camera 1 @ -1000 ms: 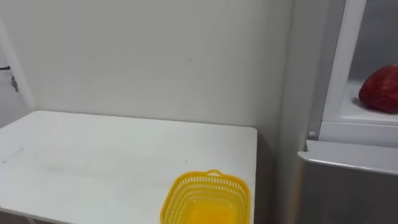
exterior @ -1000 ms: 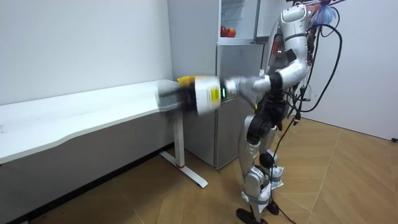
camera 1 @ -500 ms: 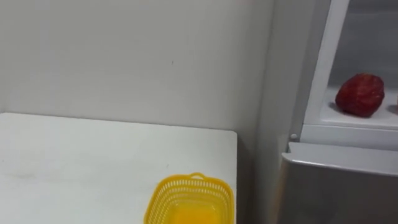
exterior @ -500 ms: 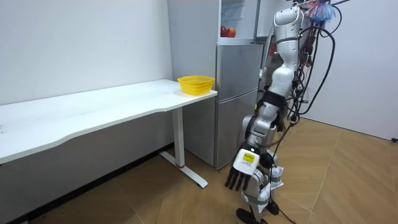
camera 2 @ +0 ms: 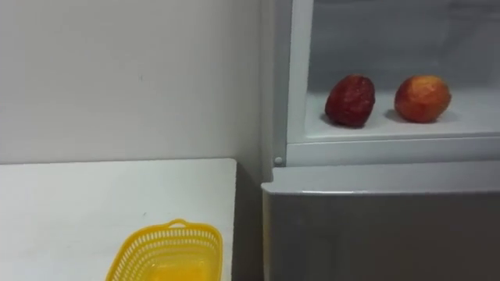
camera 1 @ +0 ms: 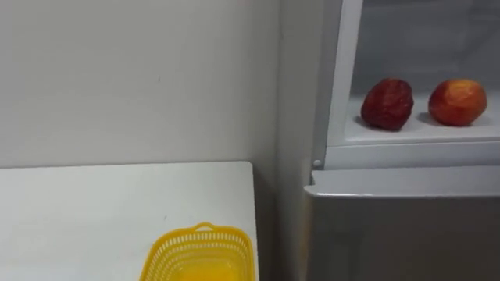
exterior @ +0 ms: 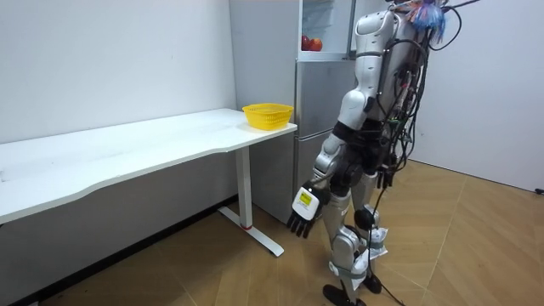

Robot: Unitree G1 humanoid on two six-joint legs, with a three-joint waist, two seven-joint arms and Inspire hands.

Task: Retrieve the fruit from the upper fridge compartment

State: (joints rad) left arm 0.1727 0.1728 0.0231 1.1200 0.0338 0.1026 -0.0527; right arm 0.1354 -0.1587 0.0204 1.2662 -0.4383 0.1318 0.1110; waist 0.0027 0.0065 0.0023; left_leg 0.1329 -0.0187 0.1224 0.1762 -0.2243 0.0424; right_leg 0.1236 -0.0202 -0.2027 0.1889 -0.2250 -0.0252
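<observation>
- 2 fruits are seen on the white shelf [camera 1: 422,131] in the open upper compartment of the tall grey fridge [camera 1: 402,226]. They are 1 dark red, wrinkled round fruit [camera 1: 387,103] and, near it on the right, 1 red-orange round apple [camera 1: 457,101]. They do not touch, and neither is held.
- The left hand [exterior: 303,218] is seen in the room view. It hangs low beside the leg with its fingers straight and pointing down, and nothing is held in it.
- 1 yellow plastic mesh basket [camera 1: 199,251] is set near the end of 1 long white table [camera 1: 94,203], next to the fridge.
- The robot stands upright on the wooden floor [exterior: 476,246], close before the fridge.
- Against 0.5 s ago, the head camera has swung right: 1 fruit was fully shown then, 2 now. The left hand has been drawn nearer the leg. 1.0 s ago that arm was stretched toward the table.
</observation>
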